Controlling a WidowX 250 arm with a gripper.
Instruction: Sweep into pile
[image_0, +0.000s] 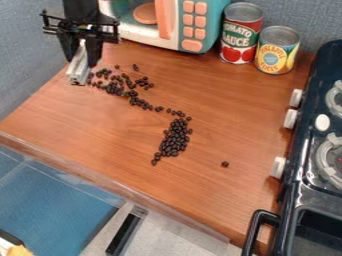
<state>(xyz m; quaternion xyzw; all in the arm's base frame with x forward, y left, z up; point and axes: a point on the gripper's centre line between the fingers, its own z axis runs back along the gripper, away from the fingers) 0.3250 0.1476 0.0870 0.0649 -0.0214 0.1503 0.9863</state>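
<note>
The gripper (81, 62) is above the tabletop (227, 115), and its jaws are closed around a silvery bar-like tool (78, 74). Just beside this tool lie many dark beans (115, 88), rather loosely scattered. From there a thin line of them goes away from the jaws to a denser pile (174, 138). One single bean (225, 164) lies apart, farther from the jaws than this pile. Behind the jaws, there is the blue wall (23, 55).
</note>
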